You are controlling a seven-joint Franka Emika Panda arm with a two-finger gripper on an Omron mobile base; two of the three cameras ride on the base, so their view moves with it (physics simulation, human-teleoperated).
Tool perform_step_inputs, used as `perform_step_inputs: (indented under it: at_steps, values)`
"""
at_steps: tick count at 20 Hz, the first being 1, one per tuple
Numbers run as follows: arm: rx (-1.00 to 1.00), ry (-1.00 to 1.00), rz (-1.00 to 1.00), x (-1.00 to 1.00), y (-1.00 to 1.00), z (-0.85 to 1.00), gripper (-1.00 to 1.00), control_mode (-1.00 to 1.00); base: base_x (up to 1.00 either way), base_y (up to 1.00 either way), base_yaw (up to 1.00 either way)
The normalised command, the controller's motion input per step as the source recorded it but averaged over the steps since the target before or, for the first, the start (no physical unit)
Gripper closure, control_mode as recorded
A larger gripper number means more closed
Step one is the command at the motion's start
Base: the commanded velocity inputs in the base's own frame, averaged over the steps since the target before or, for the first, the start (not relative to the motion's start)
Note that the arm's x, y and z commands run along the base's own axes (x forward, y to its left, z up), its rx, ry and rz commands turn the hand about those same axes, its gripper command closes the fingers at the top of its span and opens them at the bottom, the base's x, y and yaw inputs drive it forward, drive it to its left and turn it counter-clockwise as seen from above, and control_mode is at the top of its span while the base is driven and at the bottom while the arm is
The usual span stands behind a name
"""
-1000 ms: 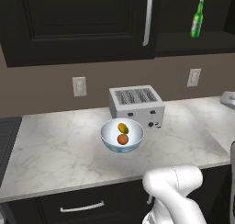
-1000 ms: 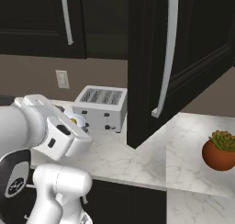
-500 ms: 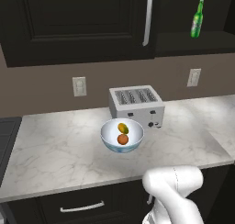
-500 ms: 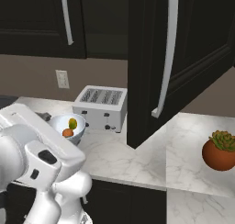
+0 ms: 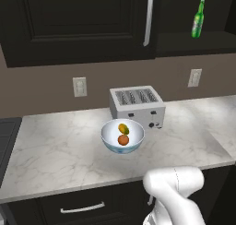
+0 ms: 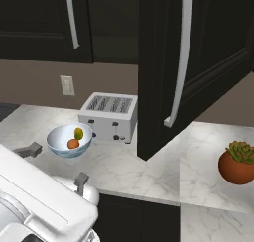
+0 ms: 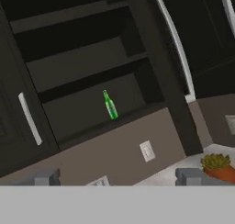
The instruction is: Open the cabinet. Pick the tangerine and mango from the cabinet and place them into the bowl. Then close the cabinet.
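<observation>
Fruit placement is complete: the tangerine (image 5: pixel 123 140) and the mango (image 5: pixel 123 128) both lie inside the bowl (image 5: pixel 109 137), which stands on the marble counter (image 5: pixel 55 150) just in front of the toaster (image 5: pixel 136 105). The cabinet (image 6: pixel 208 47) is not yet closed; its right door (image 6: pixel 163 87) stands swung out over the counter, with the silver bar handle (image 6: pixel 180 57) facing the base. Inside, the shelves hold a green bottle (image 7: pixel 109 104). A potted plant (image 6: pixel 239 161) sits to the right of the door. Over the last second the arm has pulled back from the bowl toward the base, and the hand now faces the open shelves. The gripper (image 7: pixel 117 177) has its jaws spread fully apart and holds nothing. Remaining step, by judgement: push the door shut.
</observation>
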Motion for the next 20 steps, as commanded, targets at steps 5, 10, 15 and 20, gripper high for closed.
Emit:
perform_step_inputs:
  at_steps: [5,10,15,20]
  values:
    - [-0.14,-0.16,0.0,-0.24,-0.49,0.05,-1.0,-1.0,0.0,0.0,0.0]
    - [-0.16,-0.14,0.02,0.21,-0.09,-0.11,-1.0,-1.0,0.0,0.0,0.0]
    - [0.0,0.0,0.08,0.41,-0.32,-0.01,-1.0,-1.0,0.0,0.0,0.0]
    - [0.0,0.0,0.24,0.44,-0.45,0.0,-1.0,-1.0,0.0,0.0,0.0]
